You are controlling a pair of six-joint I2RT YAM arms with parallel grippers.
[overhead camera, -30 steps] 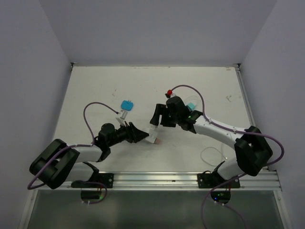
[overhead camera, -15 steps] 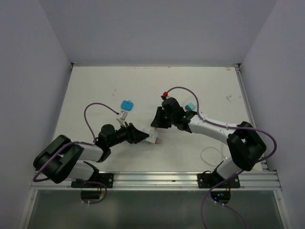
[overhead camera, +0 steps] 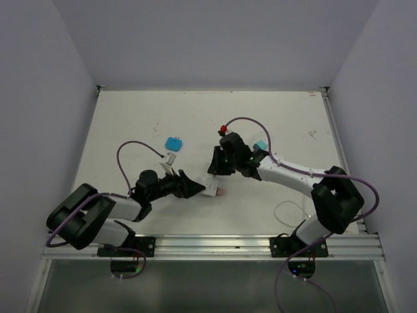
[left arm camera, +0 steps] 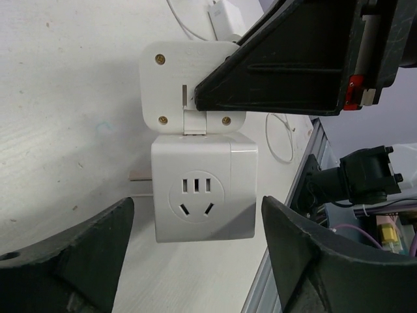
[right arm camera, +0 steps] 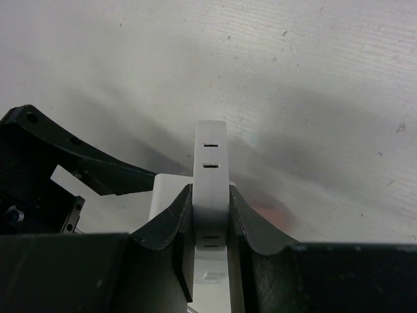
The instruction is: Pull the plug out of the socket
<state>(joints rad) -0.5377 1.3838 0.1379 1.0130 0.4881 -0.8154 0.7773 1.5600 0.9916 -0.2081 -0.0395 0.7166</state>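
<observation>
Tabletop point(overhead camera: 130, 117): off-white, showing faint dark scuffs toward the far edge. Blue square block point(overhead camera: 173, 143) lying flat left of centre, well apart from every edge. Teal block point(overhead camera: 260, 144) sitting right of centre, partly hidden. Thin white cable point(overhead camera: 290, 212) looping near the near right corner. Aluminium rail point(overhead camera: 215, 244) running along the near edge.

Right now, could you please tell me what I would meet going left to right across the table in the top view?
Blue block, socket, teal block, white cable loop.
</observation>
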